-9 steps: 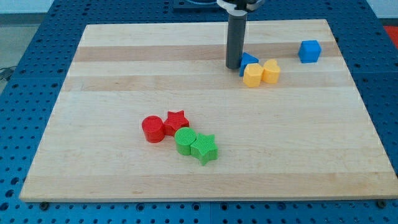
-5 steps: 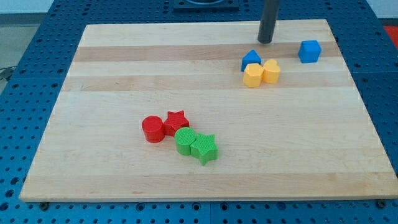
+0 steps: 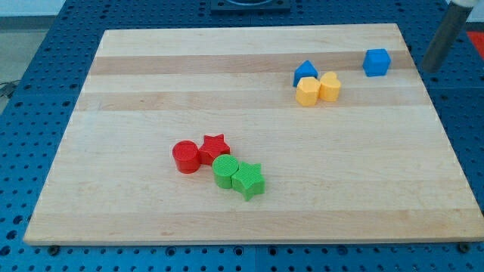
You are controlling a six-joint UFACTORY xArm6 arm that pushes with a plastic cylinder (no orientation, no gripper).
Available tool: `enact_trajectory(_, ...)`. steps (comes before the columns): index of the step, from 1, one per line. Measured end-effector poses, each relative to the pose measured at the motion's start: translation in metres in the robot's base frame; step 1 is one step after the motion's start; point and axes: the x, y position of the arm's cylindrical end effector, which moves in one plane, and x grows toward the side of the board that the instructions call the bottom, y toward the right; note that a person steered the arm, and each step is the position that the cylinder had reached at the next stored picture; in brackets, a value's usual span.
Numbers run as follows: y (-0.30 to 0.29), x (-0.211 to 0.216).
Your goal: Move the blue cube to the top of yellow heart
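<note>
My tip (image 3: 432, 68), dark grey, shows at the frame's upper right. The blue cube (image 3: 376, 62) and a blue triangular block (image 3: 305, 72) are the same bright blue. The yellow heart (image 3: 330, 86) and a yellow block (image 3: 307, 91) match. Lower left of centre: red cylinder (image 3: 185, 157), red star (image 3: 215, 146), green cylinder (image 3: 224, 171), green star (image 3: 248, 180). The board (image 3: 151, 91) is pale wood with light and darker stripes; the table (image 3: 45, 68) is blue, dotted with holes.

My tip (image 3: 432, 69) is motion-blurred, and its rod runs out past the top right of the view, so its upper part is cut off. The blue triangular block (image 3: 305, 72) has its near edge hidden behind the two yellow blocks (image 3: 318, 88), whose exact shapes are hard to make out. The green round block (image 3: 224, 171) is partly covered by the green star (image 3: 248, 180).
</note>
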Motion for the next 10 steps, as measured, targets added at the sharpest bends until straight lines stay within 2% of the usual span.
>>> enact_trajectory(1, -0.006, 0.002)
enact_trajectory(5, -0.121, -0.008)
enact_trajectory(6, -0.120, -0.007)
enact_trajectory(7, -0.060, 0.001)
enact_trajectory(8, -0.038, -0.026)
enact_trajectory(9, -0.053, -0.066)
enact_trajectory(10, -0.080, -0.065)
